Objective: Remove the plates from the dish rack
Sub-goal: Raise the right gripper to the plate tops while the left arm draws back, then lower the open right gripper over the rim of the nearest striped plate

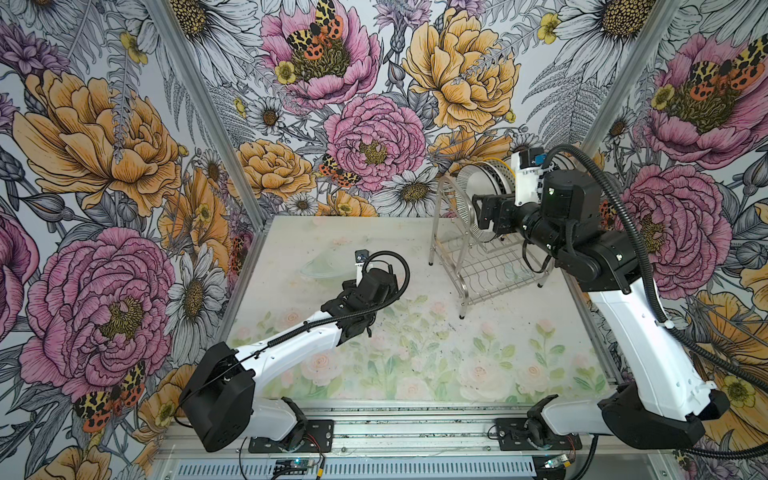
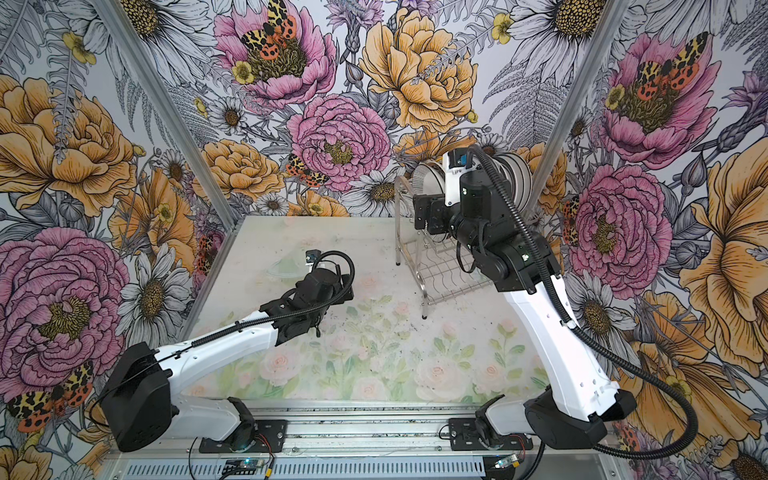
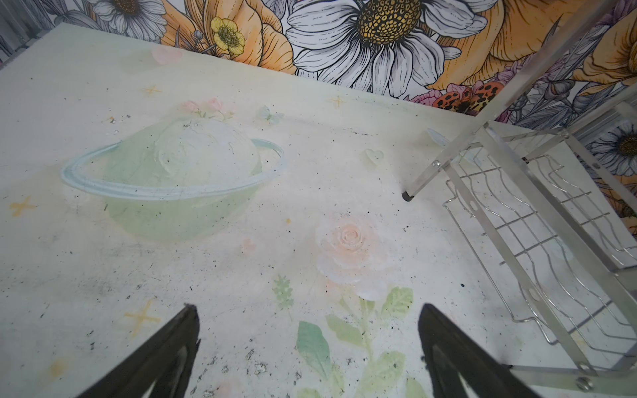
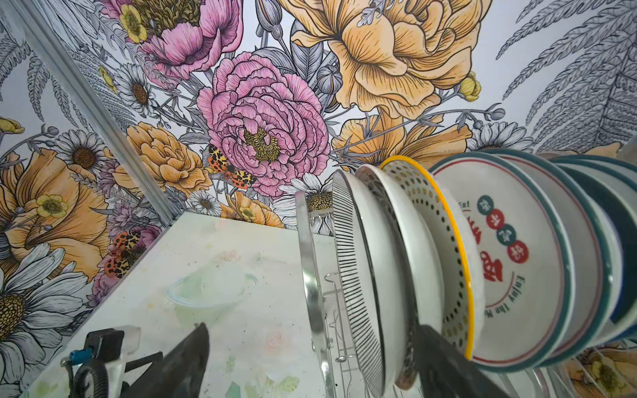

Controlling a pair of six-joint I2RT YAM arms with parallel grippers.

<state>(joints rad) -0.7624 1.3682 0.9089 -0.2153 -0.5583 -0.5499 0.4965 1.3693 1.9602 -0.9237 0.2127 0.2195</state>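
The dish rack (image 1: 490, 266) (image 2: 440, 266) stands at the back right of the table, and its lower wire tier (image 3: 551, 224) shows in the left wrist view. Several plates (image 1: 482, 178) (image 2: 515, 174) stand on edge in its upper tier. My right gripper (image 4: 312, 327) (image 1: 478, 214) is open at the rack's left end. Its jaws straddle the end loop (image 4: 308, 275), a stripe-rimmed plate (image 4: 355, 262) and a second plate (image 4: 389, 241). One finger sits just before the yellow-rimmed dotted plate (image 4: 434, 241). Behind come a red-character plate (image 4: 510, 248) and teal-rimmed ones (image 4: 586, 241). My left gripper (image 3: 306, 306) hangs open and empty over the table.
The table mat (image 1: 415, 353) carries a pale printed planet (image 3: 179, 179) and roses. Flowered walls with aluminium corner posts (image 1: 208, 108) close in the back and sides. The rack's foot (image 3: 407, 197) rests close to the left gripper. The left arm's wrist camera (image 4: 103, 344) shows in the right wrist view.
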